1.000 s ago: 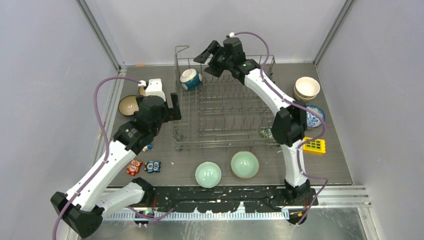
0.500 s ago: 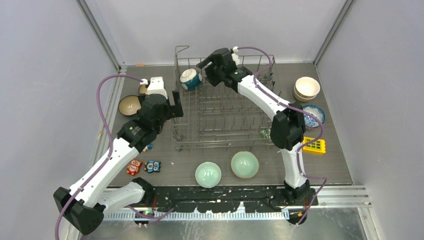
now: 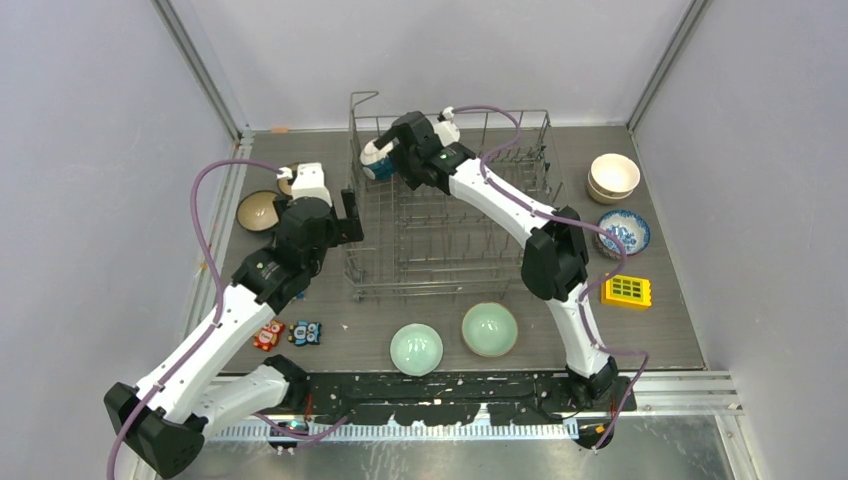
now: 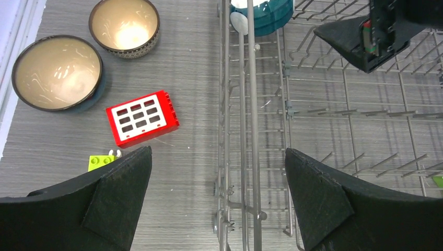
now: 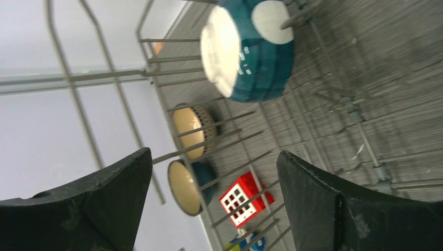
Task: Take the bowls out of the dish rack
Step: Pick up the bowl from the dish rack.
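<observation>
Near edge: two mint bowls (image 3: 416, 348) sit on the table (image 3: 680, 330), already out of the rack (image 3: 440, 235). Left gripper (image 4: 217, 150) hangs over the rack's left wall, jaws spread wide, nothing in them.

Only bowl I see in the rack: teal bowl (image 5: 256, 57), far-left corner, tipped on its side among the tines. Right gripper (image 5: 214, 153) is right by it with fingers wide apart. The bowl is ahead of them, not between, so no hold yet.

Handling, my guess: glazed ceramic, rigid, modest weight, slick, chips if knocked on wire. Best hold is a pinch across the rim, one finger inside, one outside. The round belly would likely slip.

Room: tight in that corner. Far wall, left wall and the raised loop (image 3: 364, 94) box it in, with tines close around. Lift straight up above the wire tops before any sideways move. The left strip of table holds two brown bowls (image 4: 57, 73) and a red block (image 4: 142, 117), so a drop spot there is narrow.
</observation>
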Available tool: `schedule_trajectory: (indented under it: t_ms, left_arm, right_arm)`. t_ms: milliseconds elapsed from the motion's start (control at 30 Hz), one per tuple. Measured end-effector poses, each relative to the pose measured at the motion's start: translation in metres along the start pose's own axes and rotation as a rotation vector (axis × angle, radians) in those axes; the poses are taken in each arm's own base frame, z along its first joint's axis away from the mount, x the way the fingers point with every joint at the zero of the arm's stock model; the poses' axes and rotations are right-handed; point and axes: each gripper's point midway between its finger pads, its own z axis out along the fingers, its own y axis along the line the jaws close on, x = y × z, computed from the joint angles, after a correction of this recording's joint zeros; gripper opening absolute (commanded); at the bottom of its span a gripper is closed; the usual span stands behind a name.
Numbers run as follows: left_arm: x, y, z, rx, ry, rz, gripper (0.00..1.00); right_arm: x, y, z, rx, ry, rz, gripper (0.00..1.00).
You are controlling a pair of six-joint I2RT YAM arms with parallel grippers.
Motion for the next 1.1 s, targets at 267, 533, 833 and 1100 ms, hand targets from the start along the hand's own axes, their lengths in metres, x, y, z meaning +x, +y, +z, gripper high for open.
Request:
schedule_trajectory:
  t_ms: [267,533,833,1100]
  left_arm:
    - [0.007,0.002,0.000,-0.003,0.011,-0.011,0.99]
    - [0.013,0.003,0.002,-0.006,0.023,-0.007,0.98]
    - [0.015,0.002,0.002,-0.003,0.026,-0.010,0.96]
    - [0.020,-0.001,0.003,0.010,0.041,-0.016,0.89]
  right_arm:
    - [0.005,-0.034,0.028,0.089,-0.051,-0.009,0.93]
    - [0.003,-0.041,0.046,0.086,-0.098,-0.006,0.93]
    - [0.014,-0.049,0.069,0.065,-0.101,-0.032,0.95]
    - [0.015,-0.039,0.077,-0.006,-0.118,-0.006,0.91]
